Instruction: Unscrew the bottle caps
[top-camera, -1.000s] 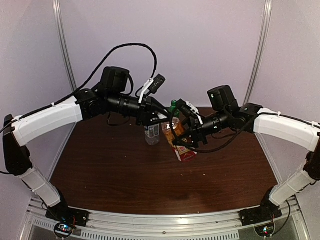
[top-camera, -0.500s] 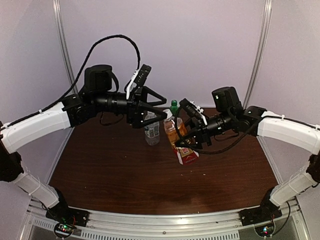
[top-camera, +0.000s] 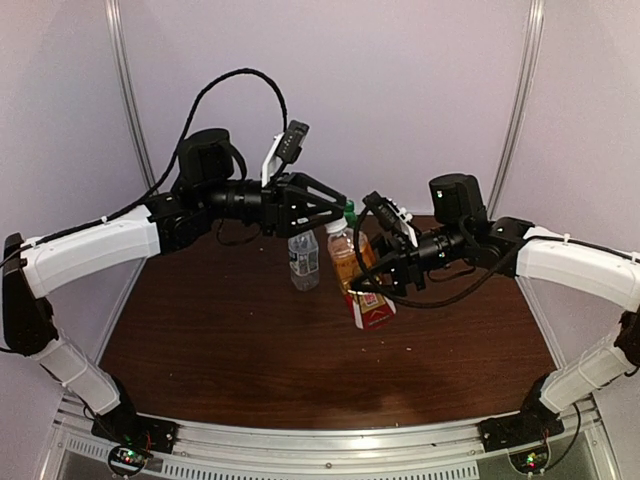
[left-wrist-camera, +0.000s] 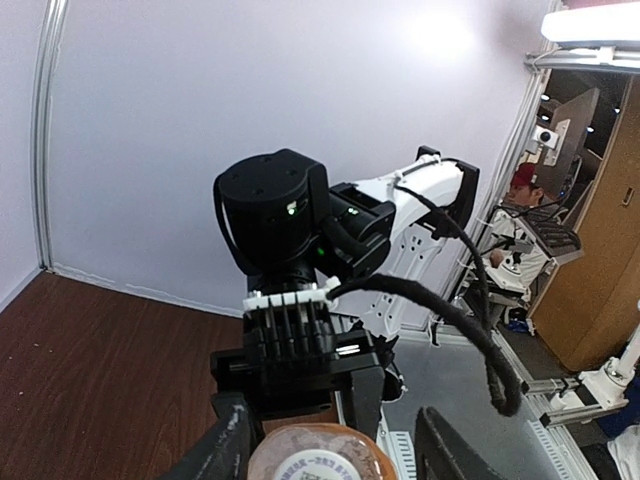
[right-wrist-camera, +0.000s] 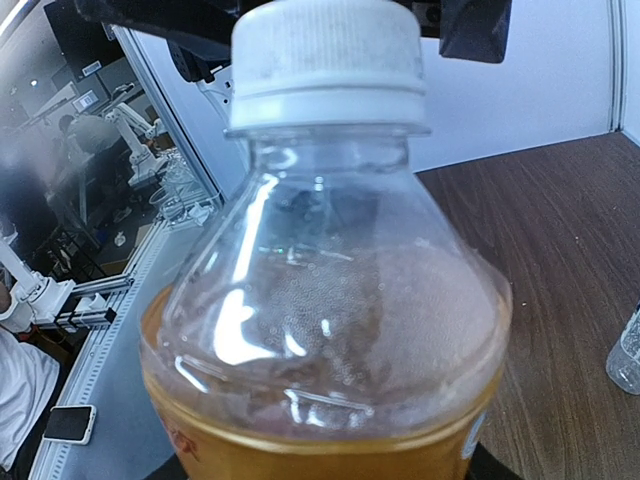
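Observation:
The amber bottle (top-camera: 357, 278) with a red label hangs tilted over the brown table, and my right gripper (top-camera: 374, 284) is shut on its body. Its white cap (top-camera: 336, 227) points towards my left gripper (top-camera: 334, 208). That gripper is open, its fingers (left-wrist-camera: 226, 446) standing either side of the cap (left-wrist-camera: 318, 464) with a gap on both sides. In the right wrist view the amber bottle (right-wrist-camera: 325, 330) fills the frame, with the cap (right-wrist-camera: 325, 62) at the top and my fingers hidden behind it. The clear water bottle (top-camera: 304, 262) stands on the table with the green bottle (top-camera: 348, 212) to its right.
The brown table (top-camera: 250, 340) has pale walls behind it and metal posts at its corners. A black cable (top-camera: 235, 85) loops above my left arm. The right arm's black wrist (left-wrist-camera: 290, 210) faces the left wrist camera close up. The water bottle (right-wrist-camera: 628, 355) shows at the right edge.
My left gripper let go of the white cap, drew back left and opened wide. It has now come back over the cap with narrower jaws. The right gripper keeps holding the amber bottle.

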